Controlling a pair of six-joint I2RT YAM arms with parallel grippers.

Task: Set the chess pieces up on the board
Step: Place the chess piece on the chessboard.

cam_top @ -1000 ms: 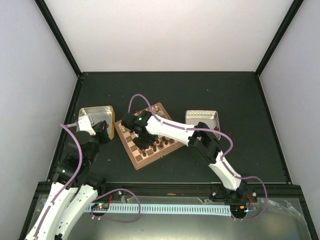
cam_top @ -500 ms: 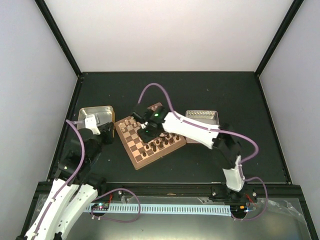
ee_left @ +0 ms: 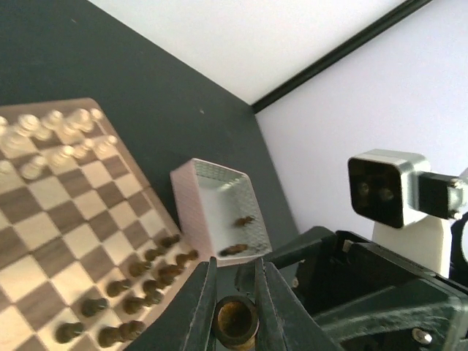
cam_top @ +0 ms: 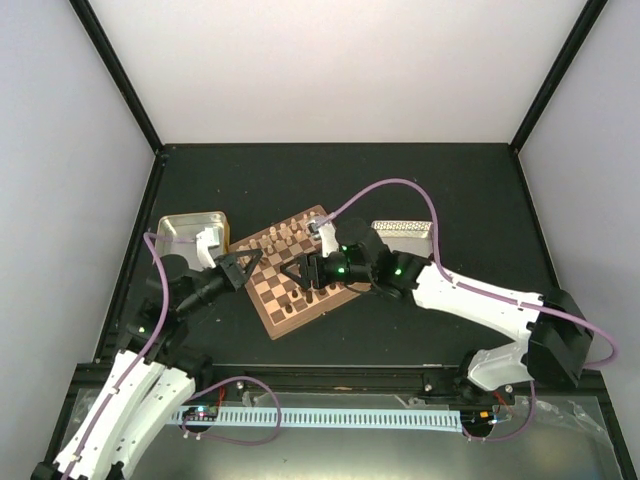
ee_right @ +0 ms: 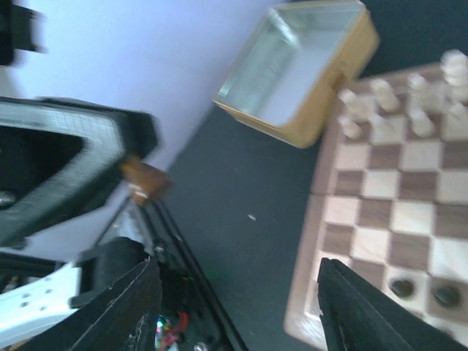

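The right arm (cam_top: pixel 480 300) has swung its elbow out low, and the left gripper (cam_top: pixel 243 266) has left the gold tin (cam_top: pixel 190 228) for the board (cam_top: pixel 272 305) edge, facing the right gripper (cam_top: pixel 298 272). Beyond the left gripper, the pinkish tin (ee_left: pixel 191 208) holds a few dark chess pieces (ee_left: pixel 235 249). The left fingers pinch one dark piece (ee_left: pixel 235 320) just off the board, while the right jaws gape wide beside it.

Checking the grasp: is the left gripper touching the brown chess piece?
Touching. The left wrist view shows the brown chess piece pinched between both fingers of the left gripper, with no gap on either side.
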